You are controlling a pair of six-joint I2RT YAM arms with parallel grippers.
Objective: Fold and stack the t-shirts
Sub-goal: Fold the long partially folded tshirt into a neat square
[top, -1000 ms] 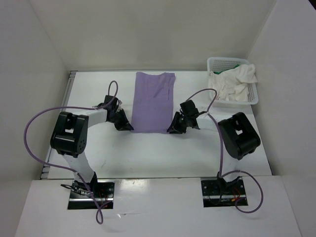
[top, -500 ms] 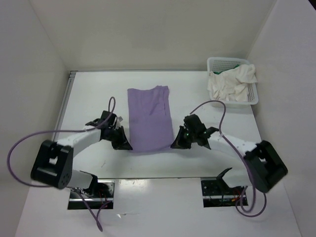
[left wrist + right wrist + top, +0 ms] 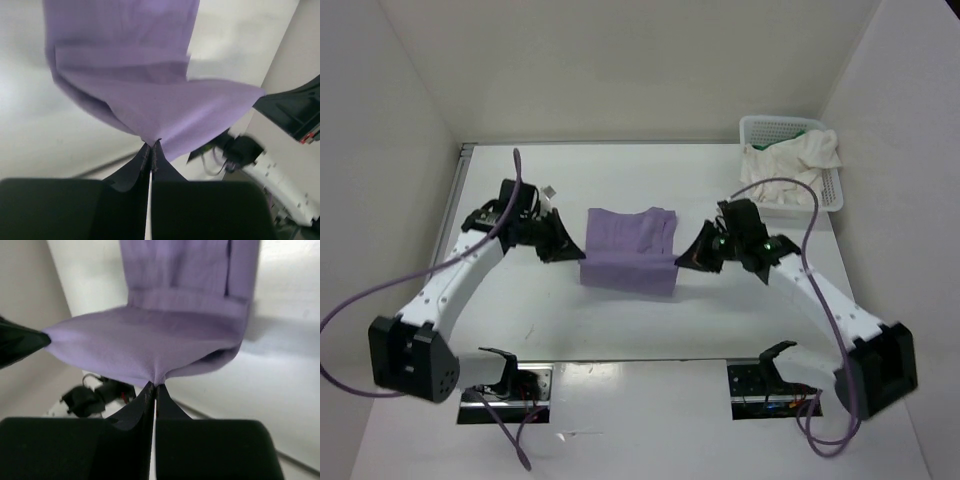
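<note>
The lavender t-shirt [image 3: 628, 248] lies mid-table, its near hem lifted and doubled back over the rest. My left gripper [image 3: 576, 249] is shut on the hem's left corner, and in the left wrist view the fingertips [image 3: 151, 145] pinch the purple cloth [image 3: 165, 107]. My right gripper [image 3: 682, 259] is shut on the hem's right corner; the right wrist view shows the cloth [image 3: 150, 342] stretched between both grippers [image 3: 154, 385]. An off-white t-shirt [image 3: 790, 168] spills out of the basket, with a bit of green t-shirt [image 3: 801, 132] behind it.
A white mesh basket [image 3: 832, 196] stands at the back right corner of the white table [image 3: 520, 300]. White walls close in the table on the left, back and right. Purple cables loop from both arms.
Both grippers closed on the near hem of the lavender shirt, lifted it and carried it toward the back, so the shirt now appears half as long.
</note>
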